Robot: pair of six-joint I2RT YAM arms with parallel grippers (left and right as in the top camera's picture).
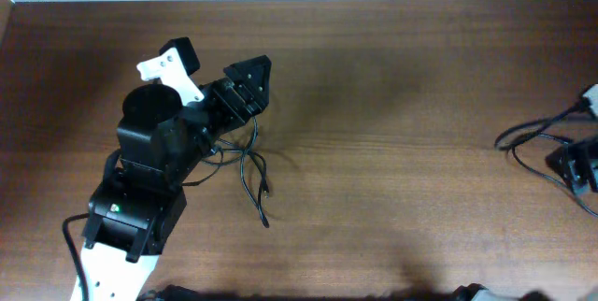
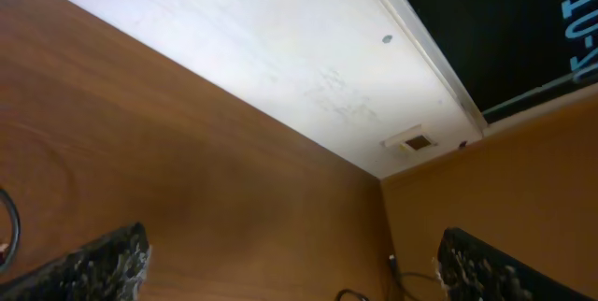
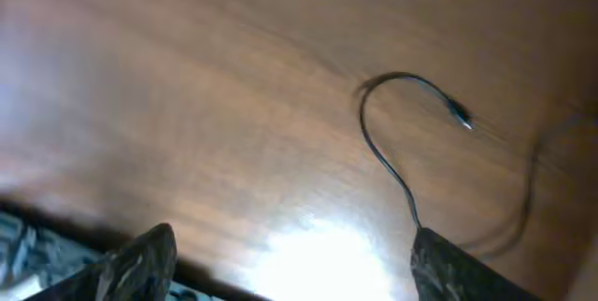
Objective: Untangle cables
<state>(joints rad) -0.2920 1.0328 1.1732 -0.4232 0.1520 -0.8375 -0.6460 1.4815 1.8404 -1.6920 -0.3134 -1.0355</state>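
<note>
My left gripper (image 2: 291,245) stands with its jaws wide apart and nothing between them; my right gripper (image 3: 294,245) is likewise spread and grips nothing. Both sets of fingers (image 2: 103,264) are black with a rough, speckled surface. The table (image 1: 392,86) is brown wood-grain laminate, smooth and matte, with a bright glare patch in the right wrist view; a white wall strip (image 2: 280,67) borders its far edge. The first cable (image 1: 245,172), thin, black and limp, lies in loose crossing loops on the table just beside my left arm, its upper part hidden under the arm. The second cable (image 3: 392,178) curves in a hook shape ahead of my right gripper; its small plug end (image 3: 458,114) rests on the wood; its other run reaches my right-hand finger, contact not discernible.
</note>
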